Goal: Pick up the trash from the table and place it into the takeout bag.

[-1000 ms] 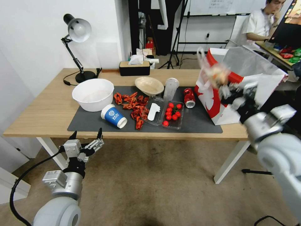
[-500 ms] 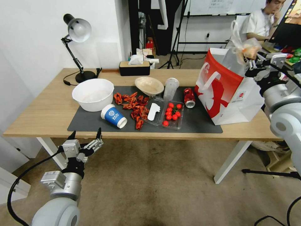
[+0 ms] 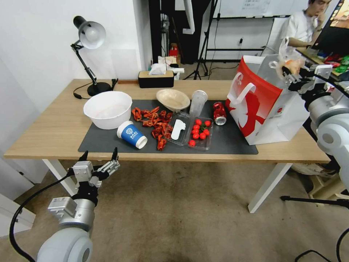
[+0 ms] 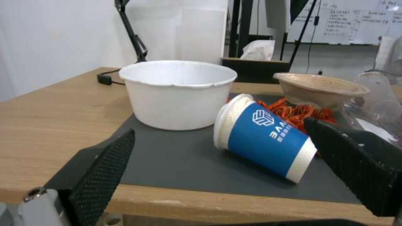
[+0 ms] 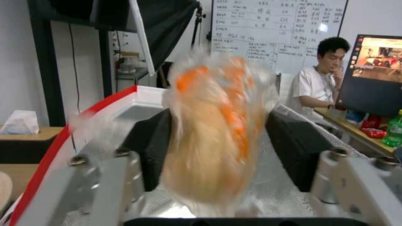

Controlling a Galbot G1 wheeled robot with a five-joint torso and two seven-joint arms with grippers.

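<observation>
- Head view: the right gripper (image 3: 291, 72) is seen above the open mouth of the takeout bag (image 3: 267, 105), jaws opening on the clear plastic bag (image 3: 289, 62) with its pale-orange lump. The takeout bag stands at the right end of the counter (image 3: 51, 127), partly on the dark mat (image 3: 232, 140), its base near the front edge. On the mat are seen the red can (image 3: 219, 112), clear cup (image 3: 198, 102), beige bowl (image 3: 173, 99) and blue paper cup (image 3: 132, 134), the last lying on its side near the mat's front edge. The left gripper (image 3: 99, 160) hangs in front of the counter's front edge, jaws apart, holding nothing. Open floor lies in front of the counter.
- Left wrist view: the blue paper cup (image 4: 263, 138) is seen tipped over beside a white bowl (image 4: 178, 92); a white logo and letters are printed on it, not readable. Bare mat lies between cup and counter edge.
- Right wrist view: the clear plastic bag (image 5: 213, 135) is between the opening dark jaws over the takeout bag's silvery lining (image 5: 276, 191); the red rim runs alongside.
</observation>
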